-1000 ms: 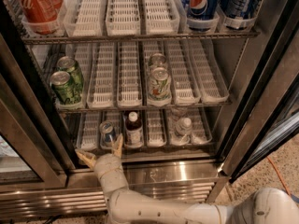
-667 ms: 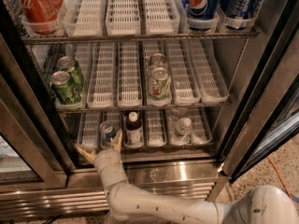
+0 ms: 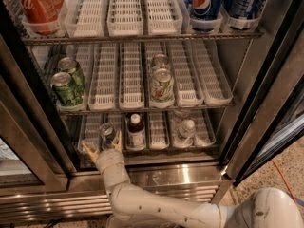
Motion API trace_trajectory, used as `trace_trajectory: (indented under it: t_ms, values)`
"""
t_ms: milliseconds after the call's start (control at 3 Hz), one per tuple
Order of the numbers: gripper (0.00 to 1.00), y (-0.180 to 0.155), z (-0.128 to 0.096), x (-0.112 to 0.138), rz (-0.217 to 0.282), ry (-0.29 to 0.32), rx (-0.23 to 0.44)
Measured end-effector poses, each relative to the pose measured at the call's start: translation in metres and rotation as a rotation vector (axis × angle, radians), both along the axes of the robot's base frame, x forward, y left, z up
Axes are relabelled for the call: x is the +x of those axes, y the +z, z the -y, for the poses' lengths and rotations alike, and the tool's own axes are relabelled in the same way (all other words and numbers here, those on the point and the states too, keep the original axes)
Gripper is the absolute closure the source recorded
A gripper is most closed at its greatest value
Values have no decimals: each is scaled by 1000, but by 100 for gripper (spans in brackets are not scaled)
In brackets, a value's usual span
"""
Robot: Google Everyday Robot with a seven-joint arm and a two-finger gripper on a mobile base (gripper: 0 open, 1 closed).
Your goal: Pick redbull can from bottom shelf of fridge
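The redbull can, slim and silver with a shiny top, stands at the front left of the bottom shelf of the fridge. My gripper reaches in from below on the white arm. It is open, with one tan finger left of the can and the other at its right side. The can's lower part sits between the fingers.
A brown bottle with a white cap stands right of the can, close to the right finger. A clear bottle is further right. Green cans stand on the middle rack, with red Coke and Pepsi above. Door frames flank the opening.
My gripper has moved a little further into the shelf, so its open fingers now stand on either side of the redbull can. The can has shifted slightly left.
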State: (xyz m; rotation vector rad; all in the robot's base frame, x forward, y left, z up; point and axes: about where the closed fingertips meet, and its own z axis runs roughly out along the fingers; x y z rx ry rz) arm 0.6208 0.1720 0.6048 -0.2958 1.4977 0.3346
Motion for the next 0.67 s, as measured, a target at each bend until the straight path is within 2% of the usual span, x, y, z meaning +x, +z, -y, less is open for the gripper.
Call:
trace_trajectory:
  t_ms: [667]
  values:
    - [65, 0, 0, 0, 0, 0, -1]
